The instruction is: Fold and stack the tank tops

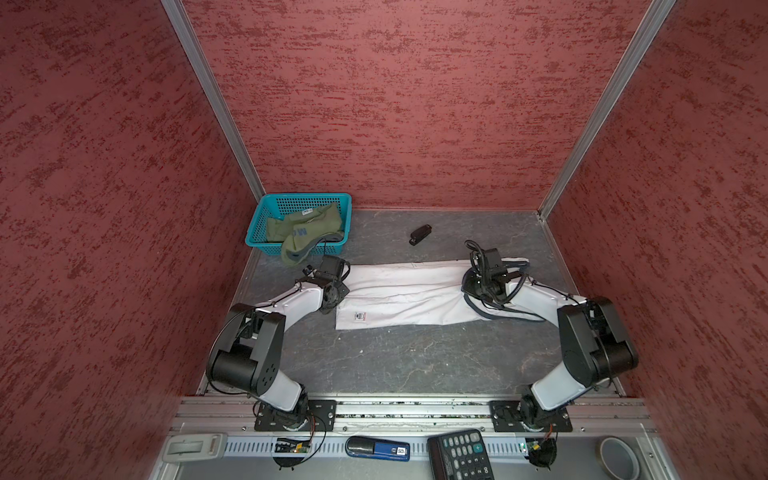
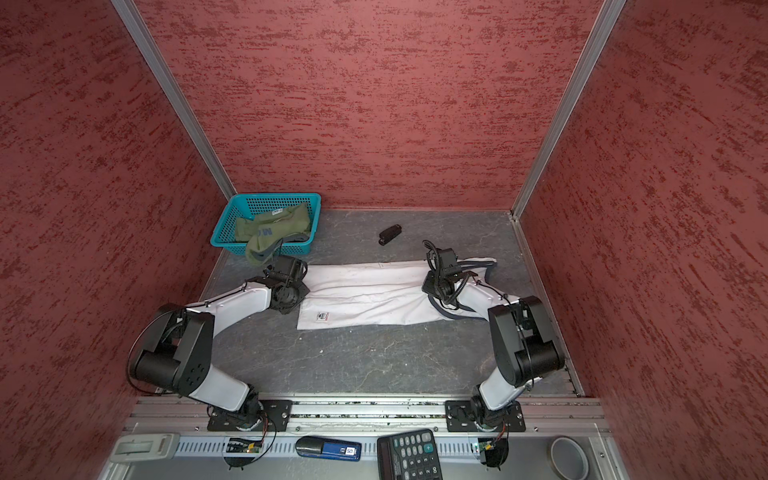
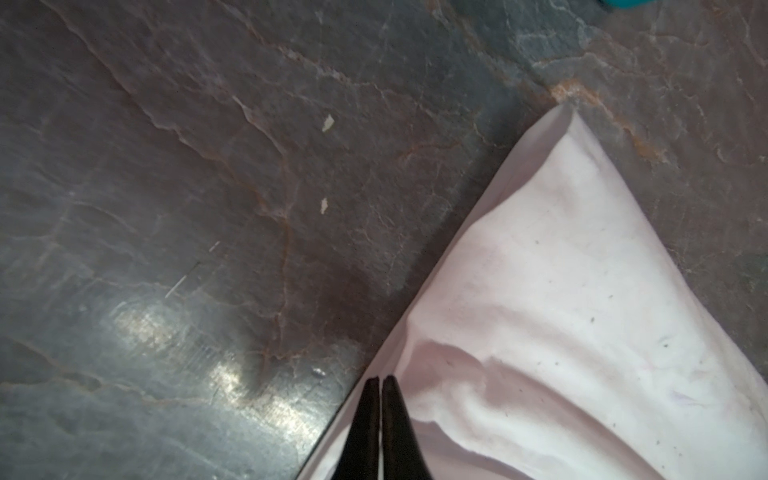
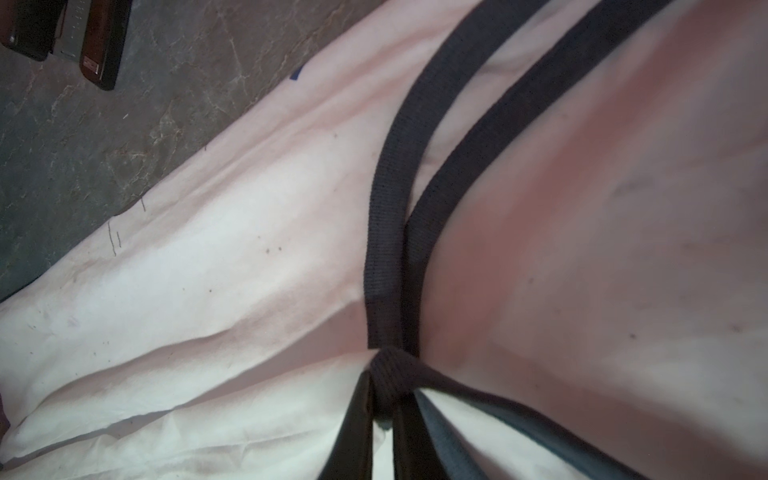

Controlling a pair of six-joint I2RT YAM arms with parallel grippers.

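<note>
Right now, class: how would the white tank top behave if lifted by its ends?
Likely floppy: the white tank top lies flat and creased. Its trim bunches where the right gripper pinches it, so probably soft and thin. Its middle would probably sag.

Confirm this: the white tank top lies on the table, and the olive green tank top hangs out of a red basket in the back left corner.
Wrong colour: the basket is teal, not red, as both top views show. The white tank top lies on the table and the olive green tank top hangs out of that basket in the back left corner.
</note>
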